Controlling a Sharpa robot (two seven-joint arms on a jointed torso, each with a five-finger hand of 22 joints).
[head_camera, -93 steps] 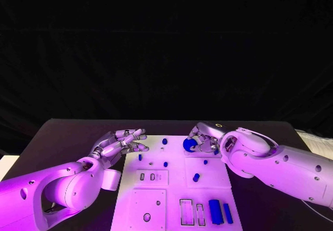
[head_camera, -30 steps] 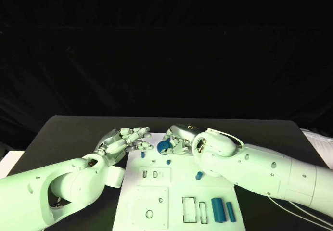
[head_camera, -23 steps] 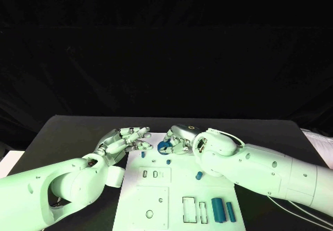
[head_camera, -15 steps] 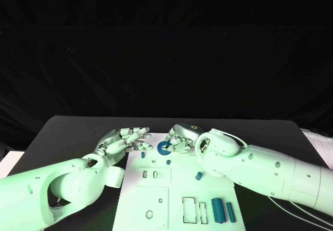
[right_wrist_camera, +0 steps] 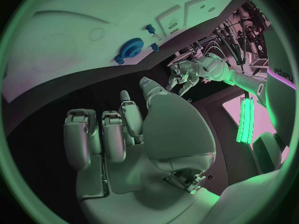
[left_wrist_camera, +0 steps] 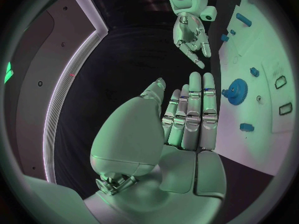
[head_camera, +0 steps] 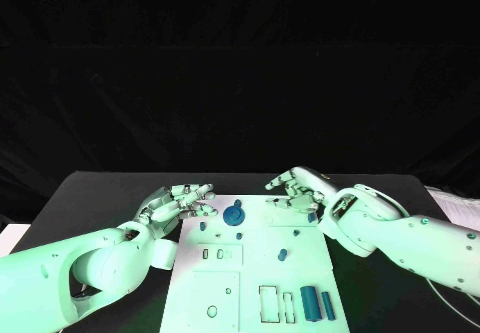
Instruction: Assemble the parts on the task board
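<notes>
The white task board lies in the middle of the black table. A round blue gear sits on the board's far left part, free of both hands; it is also seen as the gear and the gear. My right hand hovers over the board's far right part, to the right of the gear, fingers apart and holding nothing. My left hand stays at the board's far left edge with straight fingers, also holding nothing. In the wrist views my left hand and right hand are bare.
Small blue pegs stand on the board. Two long blue bars lie at its near right corner beside narrow rectangular slots. Black tabletop runs round the board.
My right hand carried the blue gear leftward across the board's far end, let it go there, and has pulled back to the right. The left hand has hardly moved.
</notes>
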